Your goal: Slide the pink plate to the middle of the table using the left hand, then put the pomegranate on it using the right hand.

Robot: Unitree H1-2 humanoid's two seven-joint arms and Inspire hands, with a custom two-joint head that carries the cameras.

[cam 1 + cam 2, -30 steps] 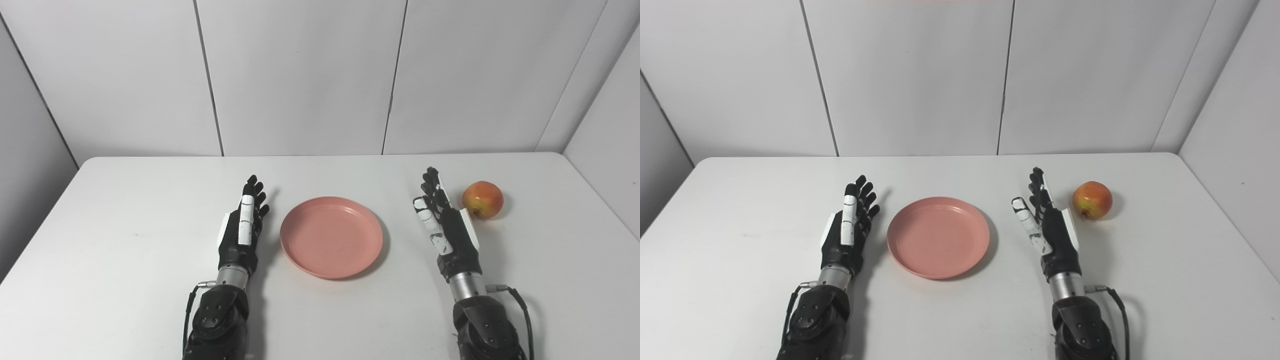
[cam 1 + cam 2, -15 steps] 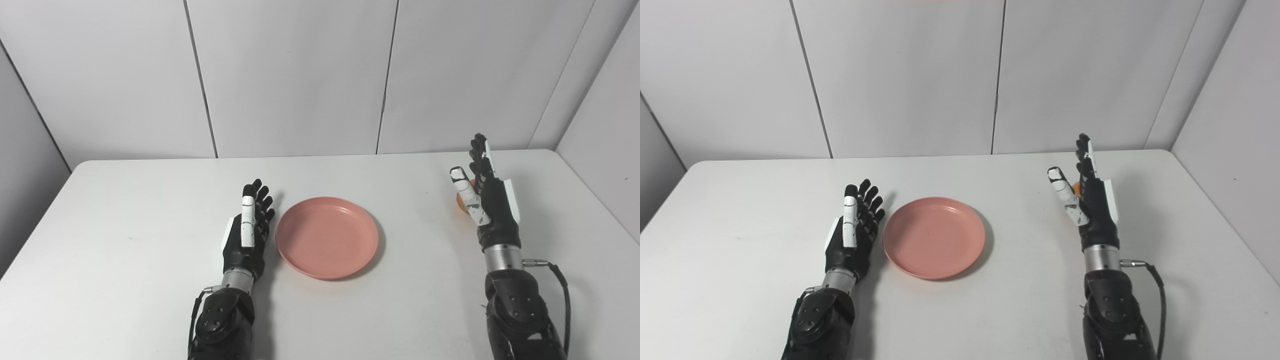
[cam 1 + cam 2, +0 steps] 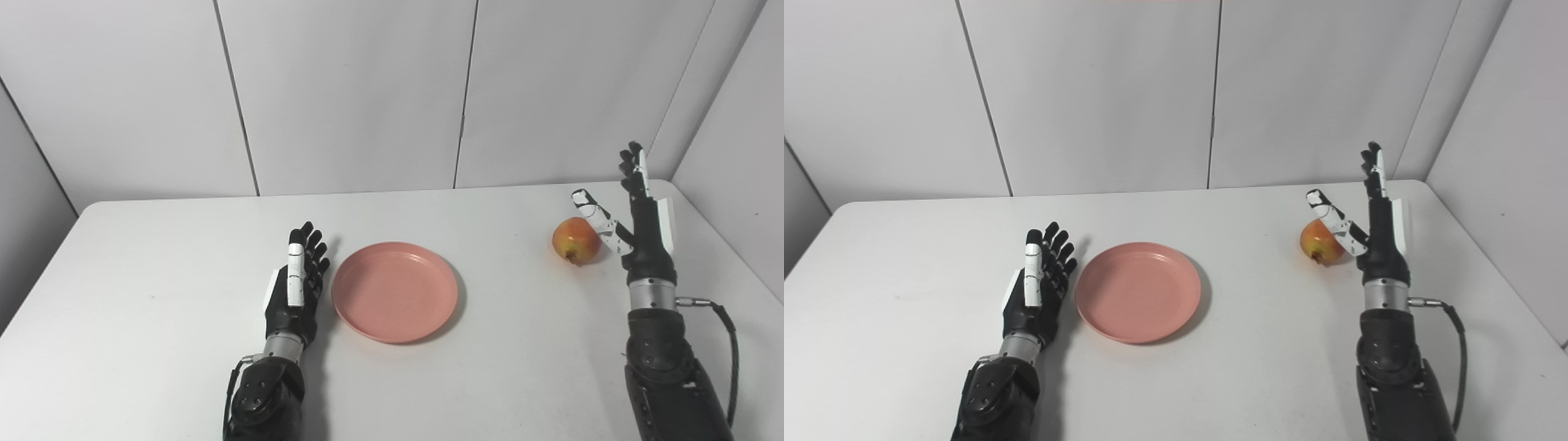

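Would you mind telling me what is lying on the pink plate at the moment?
Nothing: the pink plate shows only its bare inside. The pomegranate sits on the table by the open right hand.

The black-and-white left hand (image 3: 293, 291) lies low with fingers extended and slightly apart, holding nothing, while the black-and-white right hand (image 3: 637, 211) is raised upright on its forearm, fingers straight, thumb splayed leftward, empty.
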